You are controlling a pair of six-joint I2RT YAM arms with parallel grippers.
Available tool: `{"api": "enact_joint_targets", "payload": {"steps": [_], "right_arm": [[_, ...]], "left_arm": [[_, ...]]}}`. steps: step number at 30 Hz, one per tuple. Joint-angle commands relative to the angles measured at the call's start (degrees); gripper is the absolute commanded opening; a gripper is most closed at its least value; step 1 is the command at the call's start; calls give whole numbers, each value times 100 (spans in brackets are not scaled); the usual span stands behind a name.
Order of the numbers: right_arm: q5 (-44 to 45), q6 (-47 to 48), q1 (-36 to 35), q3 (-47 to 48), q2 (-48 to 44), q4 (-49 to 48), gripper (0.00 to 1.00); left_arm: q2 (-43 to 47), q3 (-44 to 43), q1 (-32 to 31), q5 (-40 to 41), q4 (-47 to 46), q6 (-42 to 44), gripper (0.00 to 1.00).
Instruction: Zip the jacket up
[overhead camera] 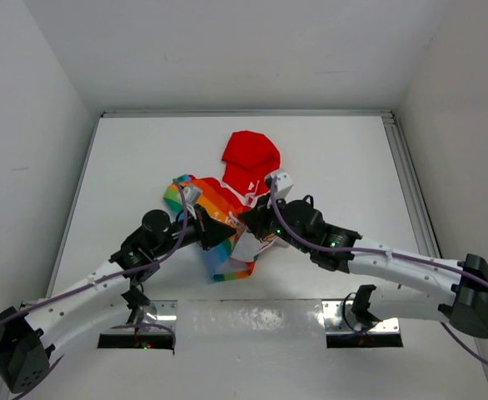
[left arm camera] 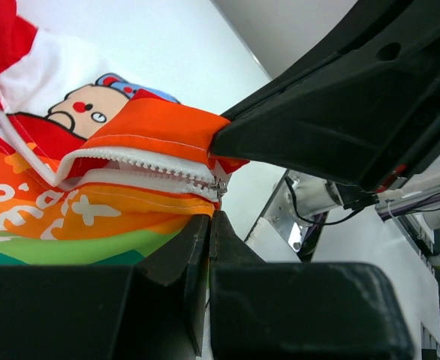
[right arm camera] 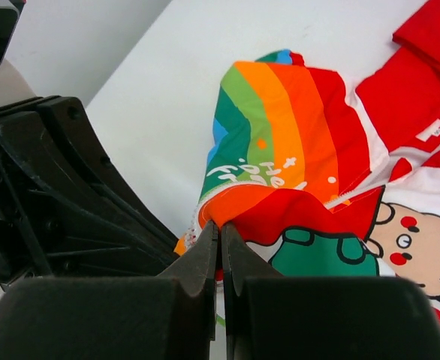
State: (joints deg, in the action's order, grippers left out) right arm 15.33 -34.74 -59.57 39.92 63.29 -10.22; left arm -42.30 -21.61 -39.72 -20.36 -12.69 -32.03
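- The jacket (overhead camera: 227, 212) is lying mid-bench (overhead camera: 127, 167) with its hood pointing away from the arms and its lower hem being lifted.
- The right gripper (right arm camera: 220, 229) is clamping the orange hem. The left gripper (left arm camera: 211, 217) is sitting closed just under the zipper slider (left arm camera: 220, 187), apparently pinching fabric, though the contact is hiding.
- Pulling on cloth rather than on the slider is risking bunched teeth (left arm camera: 145, 166) or a slipped grip.

Jacket (overhead camera: 219, 198) lay crumpled, front up, lower part bunched and lifted. Red hood (overhead camera: 251, 158) was spread flat at the far end. Rainbow stripes (right arm camera: 295, 127) in green, orange and red carried white lettering and were folded over. The white front showed a cartoon face (right arm camera: 411, 240). The white teeth of the zipper (left arm camera: 149, 171) were parted, both rows converging at the slider (left arm camera: 220, 187) by the hem.
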Motion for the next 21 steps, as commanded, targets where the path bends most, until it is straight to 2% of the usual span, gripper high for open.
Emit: {"api": "enact_joint_targets", "payload": {"steps": [1, 7, 11, 13, 17, 21], "right_arm": [[-136, -16, 42, 419, 140, -191, 0], [14, 125, 112, 824, 649, -112, 0], [163, 82, 130, 719, 676, -173, 0], [23, -6, 130, 684, 580, -156, 0], [-144, -103, 130, 753, 246, 28, 0], [-286, -165, 139, 1148, 526, 336, 0]], "left_arm": [[-190, 51, -79, -162, -243, -75, 0], [-94, -80, -79, -170, -76, -5, 0], [125, -353, -88, -284, 126, 83, 0], [213, -231, -79, -92, 170, 92, 0], [-128, 24, -79, -196, -74, 39, 0], [-339, 104, -79, -319, -392, -75, 0]]}}
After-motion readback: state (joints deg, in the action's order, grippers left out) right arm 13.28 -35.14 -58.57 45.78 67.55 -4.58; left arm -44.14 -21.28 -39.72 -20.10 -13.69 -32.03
